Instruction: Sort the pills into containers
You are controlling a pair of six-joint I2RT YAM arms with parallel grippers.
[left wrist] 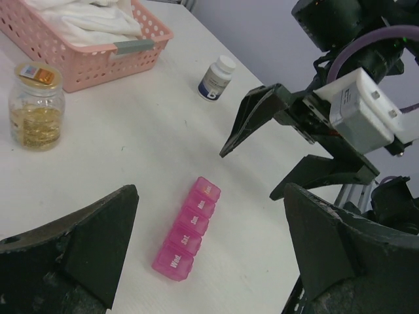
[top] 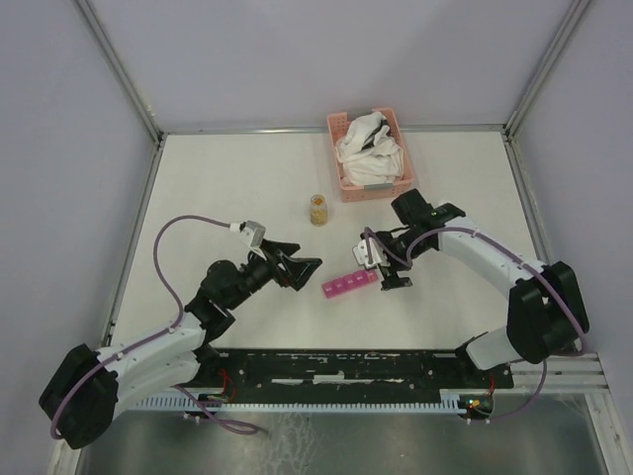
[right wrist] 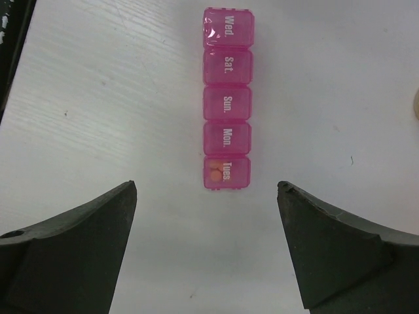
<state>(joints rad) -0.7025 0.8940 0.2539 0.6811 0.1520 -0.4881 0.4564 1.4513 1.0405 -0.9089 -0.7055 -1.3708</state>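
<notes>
- Both tools stand with their jaws wide apart and hold nothing.
- The containers lie flat on the counter, a pink strip of five lidded cells, all lids down.
- In the top view the strip sits between the two tools: at about 3 o'clock from the left tool and at about 9 o'clock from the right tool. It is near both and I see neither touching it.
- On the right wrist camera the strip runs from 12 to 6 o'clock, centred between my fingers, its "Tues." cell nearest, just beyond the fingertips.
- Reading away from that tool, the lids say Tues., Mon., Sun., Sat., Wed.
- An orange piece shows through the Tues. lid.
- The pills are an amber mass in a clear jar, upright and capped, at about 11 o'clock from the strip and well apart from both tools.
- A pink basket with white cloth stands at 1 o'clock from the jar.
- On the left wrist camera a white-capped bottle stands just beside the basket.
</notes>
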